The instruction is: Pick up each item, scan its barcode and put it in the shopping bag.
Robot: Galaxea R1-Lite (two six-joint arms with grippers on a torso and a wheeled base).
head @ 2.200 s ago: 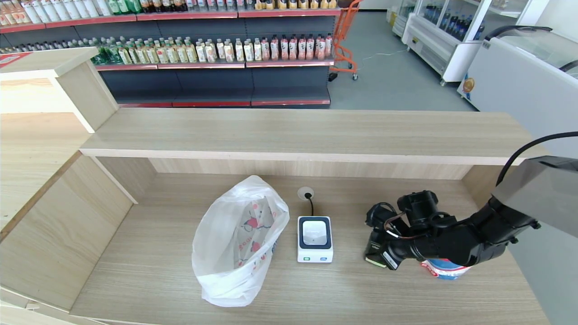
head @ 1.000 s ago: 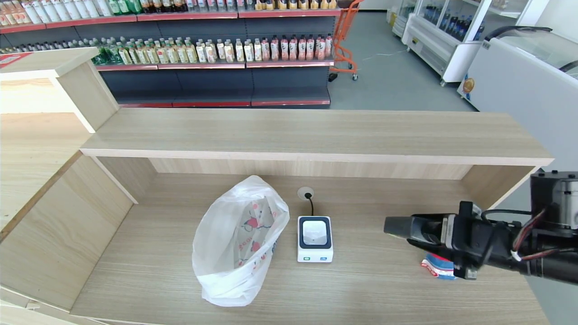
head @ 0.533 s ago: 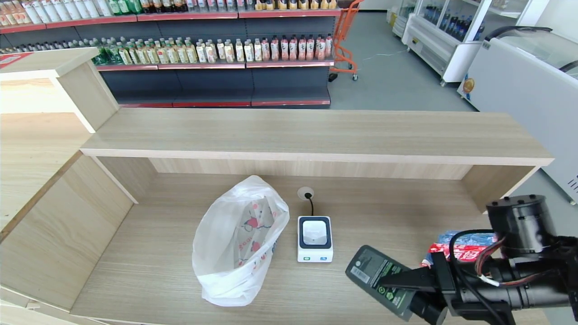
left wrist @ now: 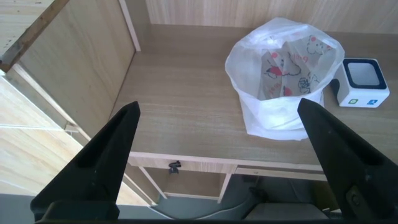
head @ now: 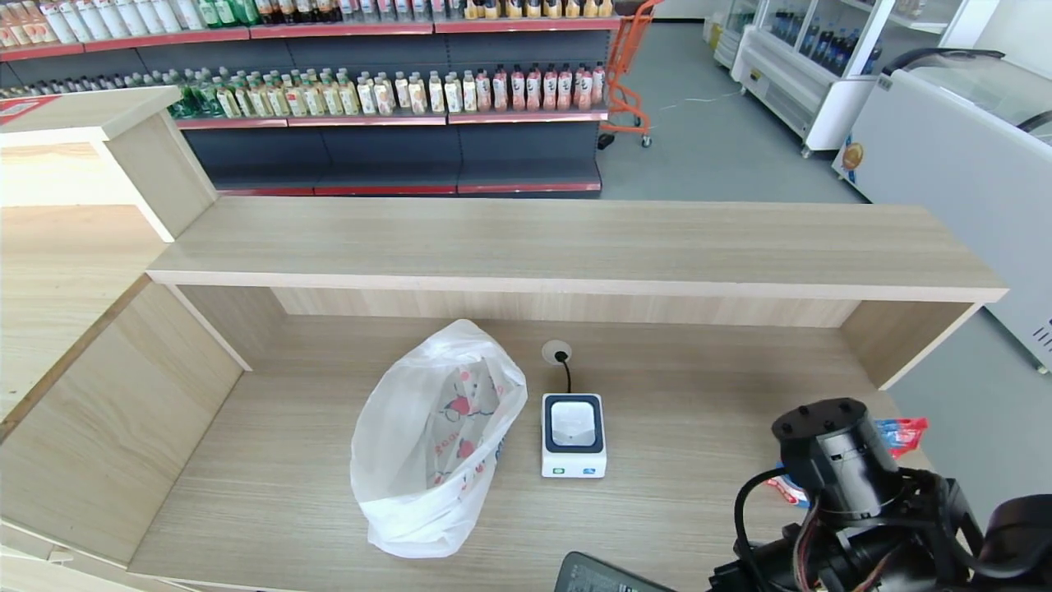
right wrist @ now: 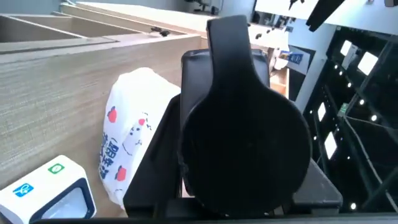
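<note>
Well, the white shopping bag (head: 411, 485) is empty, left gripper (left wrist: 217, 107) spread wide, right gripper (right wrist: 227, 78) clamped on a dark packet (head: 604, 579).

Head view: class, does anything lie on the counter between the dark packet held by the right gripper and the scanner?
Nothing visible does. Bare counter separates the dark packet from the scanner; the shopping bag stands off to the scanner's left.
</note>
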